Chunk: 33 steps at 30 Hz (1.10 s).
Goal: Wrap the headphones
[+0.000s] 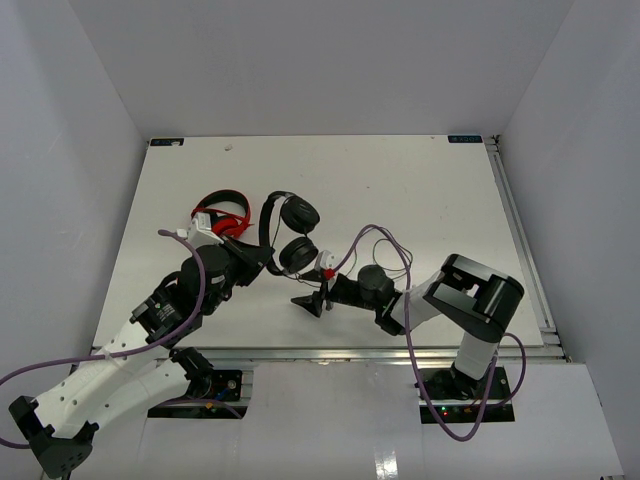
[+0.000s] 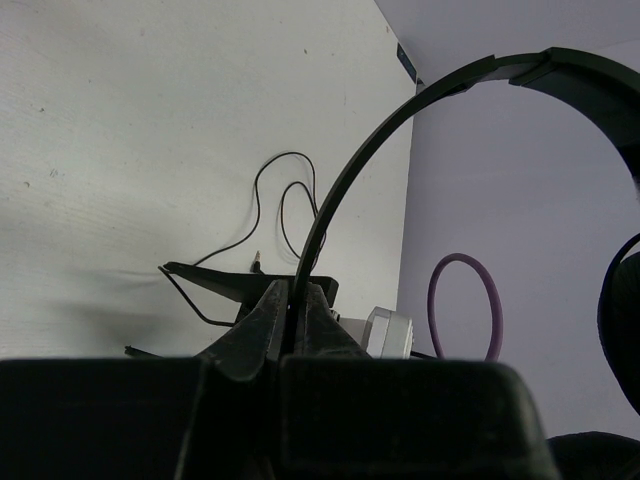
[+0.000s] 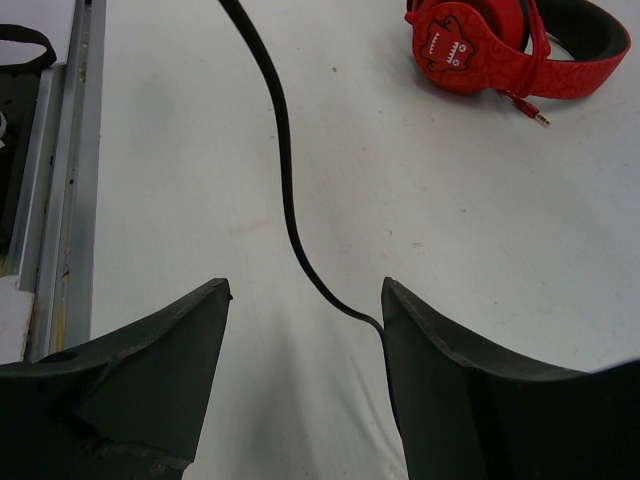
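Since the left gripper [image 2: 290, 300] pinches the light headphones [image 1: 299, 214] by their stiff headband [image 2: 360, 146], the partly open right gripper [image 3: 305, 290] should probably grasp the limp cable [image 3: 286, 170] between its fingers [image 3: 470, 380].

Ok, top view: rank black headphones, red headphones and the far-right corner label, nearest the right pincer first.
1. Black headphones, just beyond the right pincer.
2. Red headphones, farther back on the left.
3. Corner label, far right, at the back.

Black headphones [image 1: 300, 214], red cartoon-faced headset [image 3: 470, 45], white table [image 1: 400, 190].
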Each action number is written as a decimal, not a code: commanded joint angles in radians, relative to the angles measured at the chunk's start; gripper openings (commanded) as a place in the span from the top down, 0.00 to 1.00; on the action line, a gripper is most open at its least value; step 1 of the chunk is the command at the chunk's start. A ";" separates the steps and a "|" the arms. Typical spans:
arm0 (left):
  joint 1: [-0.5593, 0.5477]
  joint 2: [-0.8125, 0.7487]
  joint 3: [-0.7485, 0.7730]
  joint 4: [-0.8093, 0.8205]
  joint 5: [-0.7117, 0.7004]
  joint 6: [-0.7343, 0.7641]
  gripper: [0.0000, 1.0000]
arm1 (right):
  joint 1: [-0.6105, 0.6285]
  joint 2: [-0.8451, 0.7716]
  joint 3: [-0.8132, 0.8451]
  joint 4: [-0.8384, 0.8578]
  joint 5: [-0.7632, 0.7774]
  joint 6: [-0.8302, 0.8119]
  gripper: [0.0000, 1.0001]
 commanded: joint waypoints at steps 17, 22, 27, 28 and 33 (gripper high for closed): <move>0.004 0.008 -0.008 0.066 0.065 -0.030 1.00 | -0.021 0.008 0.090 0.489 -0.048 -0.083 0.61; 0.003 0.007 -0.008 0.081 0.098 -0.035 1.00 | -0.048 0.020 0.081 0.480 -0.039 -0.062 0.92; 0.003 0.002 -0.011 0.107 0.138 -0.022 1.00 | -0.078 0.042 0.068 0.492 -0.034 -0.018 0.92; 0.003 0.001 -0.012 0.117 0.156 -0.015 1.00 | -0.089 0.043 0.066 0.492 -0.027 -0.011 0.92; 0.003 0.004 -0.023 0.186 0.265 0.105 1.00 | -0.151 0.024 0.058 0.469 -0.025 0.050 0.92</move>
